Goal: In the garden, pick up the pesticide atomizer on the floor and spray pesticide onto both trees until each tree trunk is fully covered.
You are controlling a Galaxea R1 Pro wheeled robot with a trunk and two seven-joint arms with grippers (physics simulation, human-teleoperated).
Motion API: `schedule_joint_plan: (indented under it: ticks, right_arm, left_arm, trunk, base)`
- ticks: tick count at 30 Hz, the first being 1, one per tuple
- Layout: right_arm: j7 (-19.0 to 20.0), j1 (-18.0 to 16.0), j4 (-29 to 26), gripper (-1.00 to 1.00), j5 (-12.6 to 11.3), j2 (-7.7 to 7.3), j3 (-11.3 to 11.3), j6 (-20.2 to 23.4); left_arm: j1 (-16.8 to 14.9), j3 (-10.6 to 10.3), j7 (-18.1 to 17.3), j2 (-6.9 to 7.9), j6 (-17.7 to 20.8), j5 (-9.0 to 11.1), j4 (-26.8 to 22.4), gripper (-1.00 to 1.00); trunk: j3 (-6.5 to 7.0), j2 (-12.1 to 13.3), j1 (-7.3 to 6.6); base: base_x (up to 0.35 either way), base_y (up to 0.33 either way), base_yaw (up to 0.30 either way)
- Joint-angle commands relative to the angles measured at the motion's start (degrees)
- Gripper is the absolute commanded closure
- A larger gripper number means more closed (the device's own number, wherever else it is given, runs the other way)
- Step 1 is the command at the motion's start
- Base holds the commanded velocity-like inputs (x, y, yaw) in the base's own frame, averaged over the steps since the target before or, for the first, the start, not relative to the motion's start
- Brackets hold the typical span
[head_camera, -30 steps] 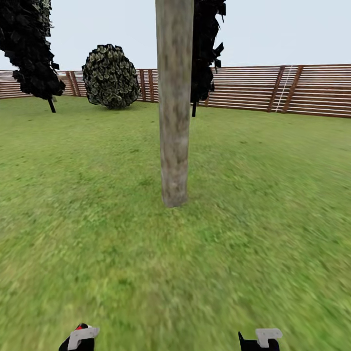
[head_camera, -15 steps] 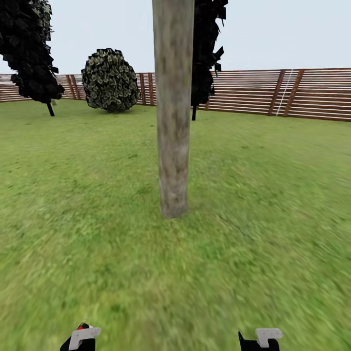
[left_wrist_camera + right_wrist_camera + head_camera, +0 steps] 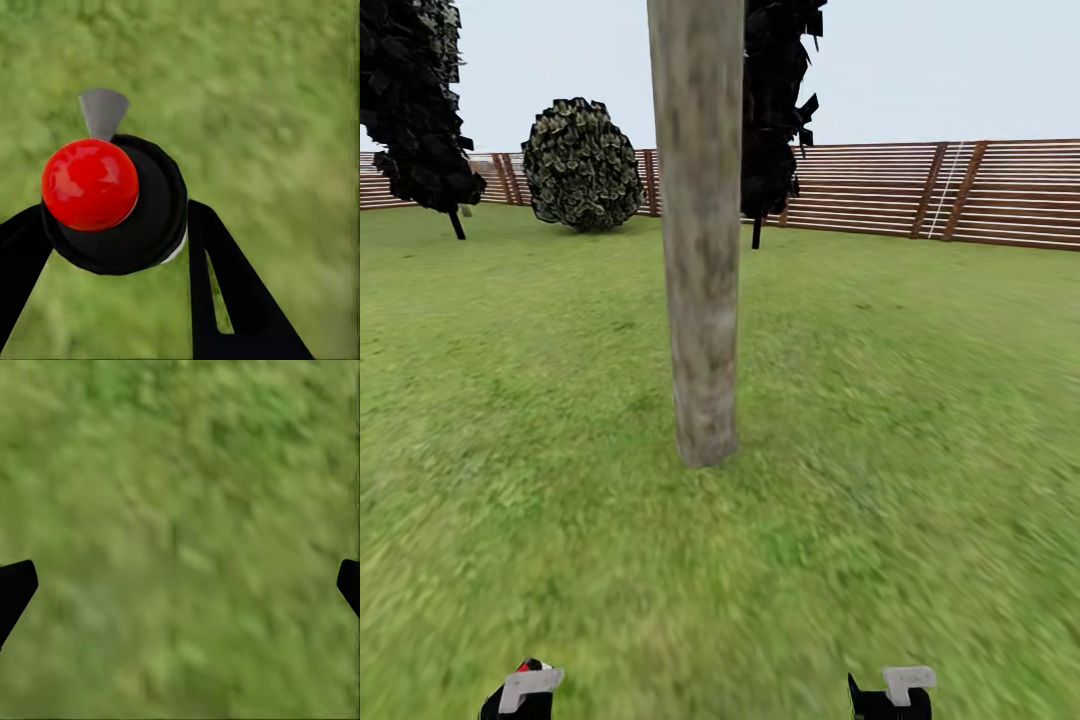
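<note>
The left gripper point(image 3: 112, 225) is clamped on the pesticide atomizer point(image 3: 124, 210), its two black fingers point(image 3: 225, 300) pressing the dark bottle from either side, the glossy red top facing the wrist camera above blurred grass point(image 3: 262, 112). In the head view this gripper sits at about 7 o'clock at the frame's lower edge, a speck of red showing beside it. The right gripper point(image 3: 180, 585) is spread wide with nothing between its fingertips; in the head view it sits at about 5 o'clock. The tree trunk point(image 3: 698, 250) stands straight ahead at 12 o'clock, rooted in the lawn, well apart from both grippers, before the brown slatted fence point(image 3: 960, 190).
</note>
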Motion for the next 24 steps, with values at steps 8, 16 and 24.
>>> schedule_joint_plan:
  ticks: [8,16,24]
  right_arm:
    - [8.09,-0.46,-14.24,-1.00,21.69,-1.94,6.27,2.40]
    - [32.12,-2.35,-22.73,-1.00,32.83,-1.47,6.89,6.97]
    - [47.67,-3.42,-34.48,-1.00,33.20,2.26,7.00,14.91]
  left_arm:
    - [-5.12,0.11,-30.46,6.40,6.69,-17.57,-1.63,1.00]
    - [-15.56,0.09,-52.25,7.46,14.62,-34.76,-2.20,1.00]
    - [-20.34,0.23,-64.47,6.65,15.26,-44.04,-4.13,1.00]
  trunk:
    - [0.00,0.00,0.00]
    - [0.00,0.00,0.00]
    - [0.00,0.00,0.00]
  base:
    - [0.282,-0.157,0.000]
    - [0.219,-0.109,0.000]
    - [0.062,-0.008,0.000]
